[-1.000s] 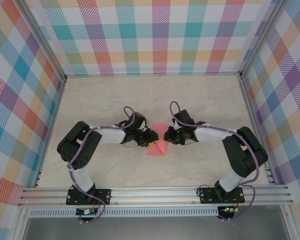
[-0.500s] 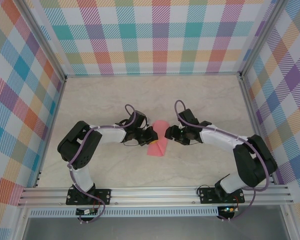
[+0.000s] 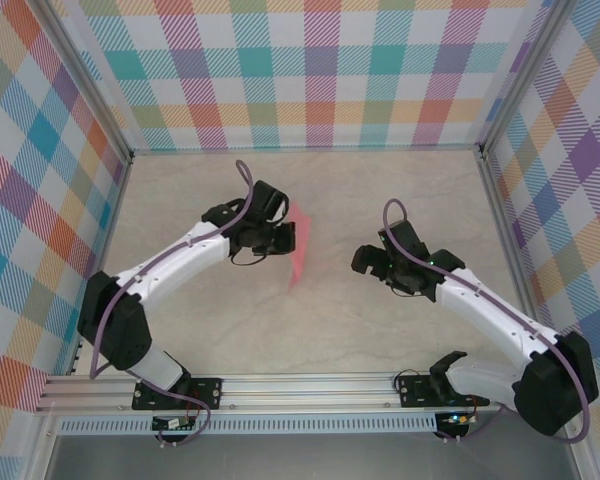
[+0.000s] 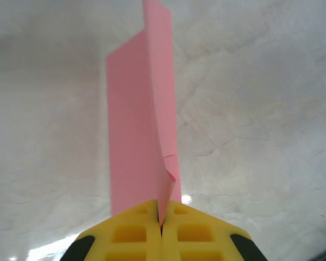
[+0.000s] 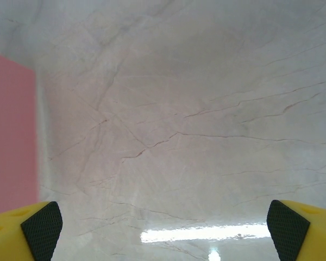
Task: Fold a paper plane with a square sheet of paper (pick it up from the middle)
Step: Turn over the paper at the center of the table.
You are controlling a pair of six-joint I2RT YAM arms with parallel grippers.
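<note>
Pink-red thin sheet of paper point(image 3: 296, 252), folded over on itself, is pinched in the left tool point(image 3: 283, 238). The two yellow fingers point(image 4: 131, 235) of that tool are pressed tight together, and the bottom edge of the paper is caught in the thin line between them. Seen from the left wrist, the left tool point(image 4: 162, 217) has the paper point(image 4: 136, 136) sticking out straight ahead of its tips, long and narrow. One layer lies to the left of the tips and a thinner fold goes up the middle. There is a small crumple in the paper just in front of the tips. The pale, marble-looking desk point(image 4: 261, 109) is behind the paper. I cannot tell if the far end of the paper touches the desk.

From above, the paper looks like a thin strip. It runs past the left tool's tips toward both the far and near sides of the desk point(image 3: 380, 200).

The right tool point(image 3: 368, 262) is off to the side, well apart from the paper, with bare desk between them. Its fingers are spread as wide as they go and nothing is between them. From the right wrist, the right tool point(image 5: 163, 224) has a black pad point(image 5: 41, 223) on each yellow finger. The paper point(image 5: 11, 136) is a flat pink patch ahead of its left finger. The desk point(image 5: 206, 109) lies in front of the gap.
</note>
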